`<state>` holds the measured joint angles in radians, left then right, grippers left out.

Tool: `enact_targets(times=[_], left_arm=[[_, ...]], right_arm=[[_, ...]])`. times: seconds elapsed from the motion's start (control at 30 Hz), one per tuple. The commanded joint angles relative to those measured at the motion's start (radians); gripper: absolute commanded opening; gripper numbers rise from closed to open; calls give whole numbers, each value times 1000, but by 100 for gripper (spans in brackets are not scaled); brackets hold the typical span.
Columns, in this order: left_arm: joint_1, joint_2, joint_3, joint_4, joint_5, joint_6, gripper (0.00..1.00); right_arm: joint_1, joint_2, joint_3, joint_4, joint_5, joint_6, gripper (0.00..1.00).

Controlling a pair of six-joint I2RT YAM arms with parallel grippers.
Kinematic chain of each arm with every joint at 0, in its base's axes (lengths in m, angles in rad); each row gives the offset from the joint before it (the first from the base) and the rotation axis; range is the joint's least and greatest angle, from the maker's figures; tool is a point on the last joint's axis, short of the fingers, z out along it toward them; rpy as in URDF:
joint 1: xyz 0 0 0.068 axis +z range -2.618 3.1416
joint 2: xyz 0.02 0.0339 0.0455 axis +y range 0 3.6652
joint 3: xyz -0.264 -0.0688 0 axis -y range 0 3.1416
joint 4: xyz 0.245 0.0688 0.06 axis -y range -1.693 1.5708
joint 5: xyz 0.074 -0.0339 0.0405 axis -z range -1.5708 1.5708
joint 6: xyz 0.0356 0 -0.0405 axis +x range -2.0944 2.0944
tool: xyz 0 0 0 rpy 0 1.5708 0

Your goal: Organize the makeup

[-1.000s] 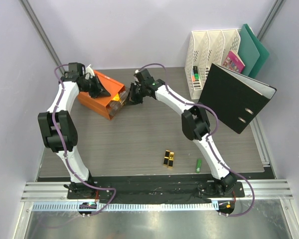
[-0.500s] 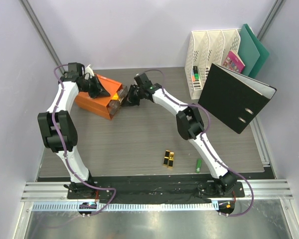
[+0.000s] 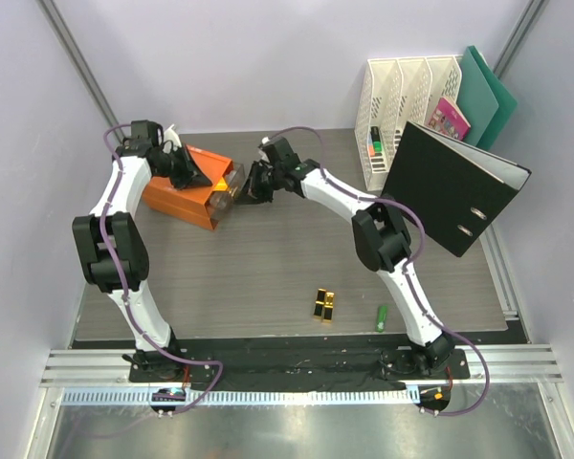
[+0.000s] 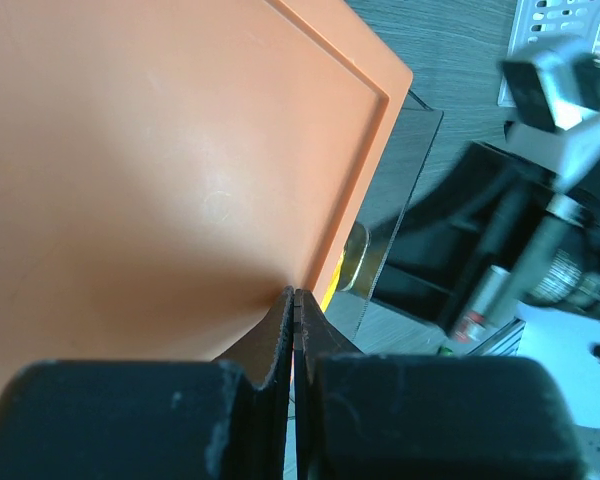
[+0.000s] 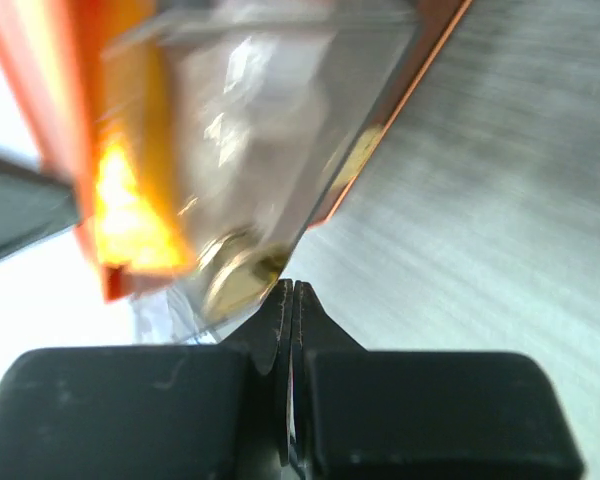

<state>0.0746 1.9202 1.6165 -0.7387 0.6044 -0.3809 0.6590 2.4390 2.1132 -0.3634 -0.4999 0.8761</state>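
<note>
Blur smears what lies inside the orange box (image 3: 177,201); left gripper (image 4: 293,296) and right gripper (image 5: 290,290) both clenched.

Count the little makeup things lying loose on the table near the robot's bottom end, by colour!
Black-gold lipsticks: 2
Green tube: 1
Total: 3
</note>
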Motion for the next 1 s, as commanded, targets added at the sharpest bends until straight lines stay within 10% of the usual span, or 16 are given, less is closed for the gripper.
enact_targets(times=[0.0,0.97], left_arm=[[-4,161,-116,-304,-308,116,0],[-4,171,-118,-307,-310,120,0]], right_arm=[[5,-159,-21,31,3,-75,1],[36,130,335,35,21,15,1]])
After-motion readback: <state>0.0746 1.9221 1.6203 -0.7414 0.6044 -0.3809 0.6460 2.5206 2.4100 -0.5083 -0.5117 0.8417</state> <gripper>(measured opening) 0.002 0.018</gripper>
